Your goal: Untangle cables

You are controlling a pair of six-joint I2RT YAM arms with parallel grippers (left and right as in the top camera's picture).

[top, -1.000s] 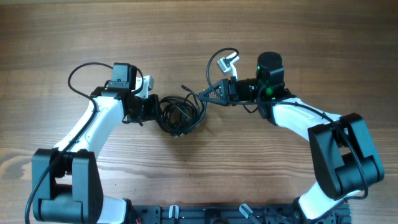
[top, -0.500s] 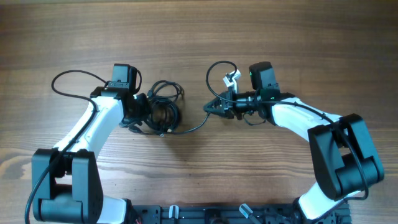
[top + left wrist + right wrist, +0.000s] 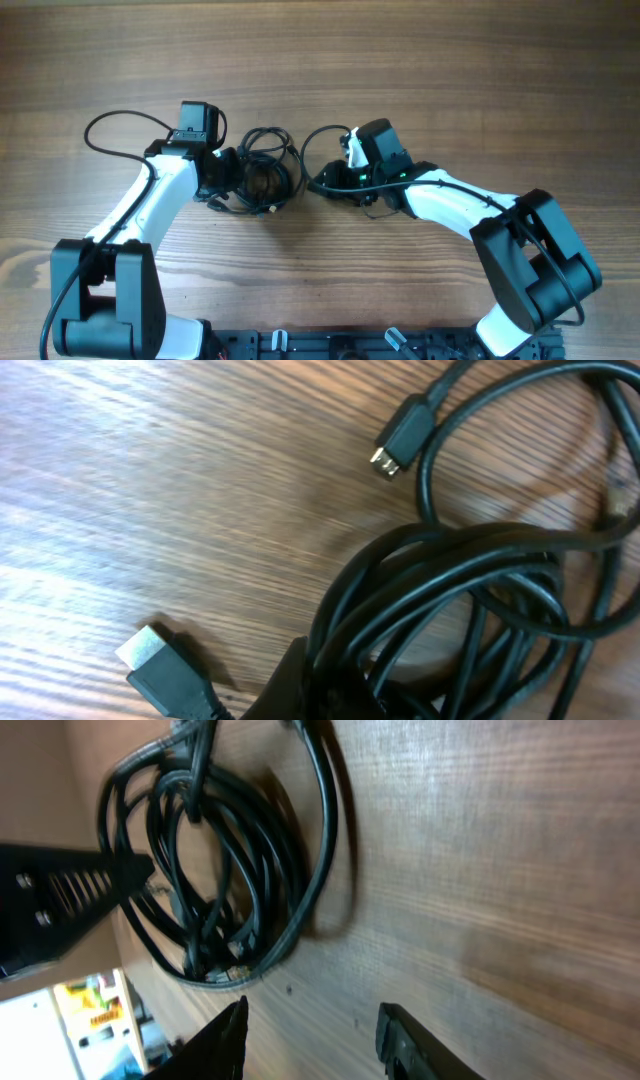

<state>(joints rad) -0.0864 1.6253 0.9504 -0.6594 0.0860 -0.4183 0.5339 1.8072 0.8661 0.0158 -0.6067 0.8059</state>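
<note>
Brown wood-grain table [image 3: 450,60], softly lit

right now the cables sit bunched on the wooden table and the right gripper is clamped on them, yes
No: the right gripper is open, holding nothing, per the right wrist view. The cables do sit bunched on the wooden table.

black cables [image 3: 266,178] lie tangled in one coil (silver-tipped plugs [image 3: 398,445] showing)
</note>
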